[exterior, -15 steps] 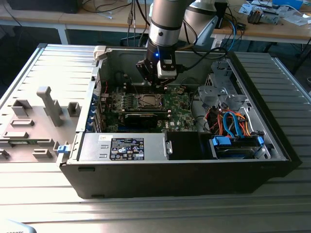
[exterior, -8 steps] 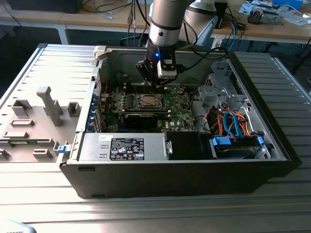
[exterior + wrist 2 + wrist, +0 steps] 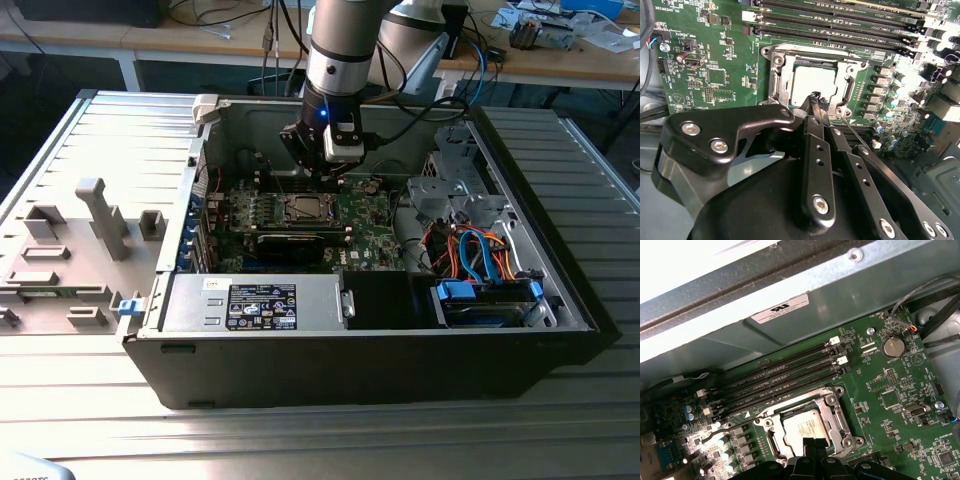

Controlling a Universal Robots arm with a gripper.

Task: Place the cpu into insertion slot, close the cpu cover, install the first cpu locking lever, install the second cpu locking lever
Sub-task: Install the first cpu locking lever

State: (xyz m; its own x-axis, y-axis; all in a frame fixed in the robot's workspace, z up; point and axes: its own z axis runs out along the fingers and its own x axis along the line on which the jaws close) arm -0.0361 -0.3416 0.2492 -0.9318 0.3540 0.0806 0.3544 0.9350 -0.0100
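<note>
reaching straight down from above into the open computer case (image 3: pixel 560 300) in the exterior view, wrist vertical, gripper (image 3: pixel 318 182) poised just over the motherboard (image 3: pixel 365 215). in the second wrist view, gripper (image 3: pixel 816 97) with fingertips (image 3: pixel 813 100) drawn together to a narrow point – closed, nothing seen between them – right at the edge of the insertion slot (image 3: pixel 812 82).

seated flat in the slot: the cpu (image 3: pixel 810 82), silvery top facing up (square, so no long axis to speak of), edges lined up with the socket rim. lying down over it, the cpu cover (image 3: pixel 782 82), its frame around the chip. beside the socket, a thin locking lever (image 3: pixel 852 129) slanting away from one corner. in the first wrist view, cpu (image 3: pixel 805 429) inside the cover (image 3: pixel 837 415), memory slots (image 3: pixel 785 375) running parallel just beyond – gripper tips (image 3: pixel 809 444) overlapping, not touching, the chip's near edge.
</note>
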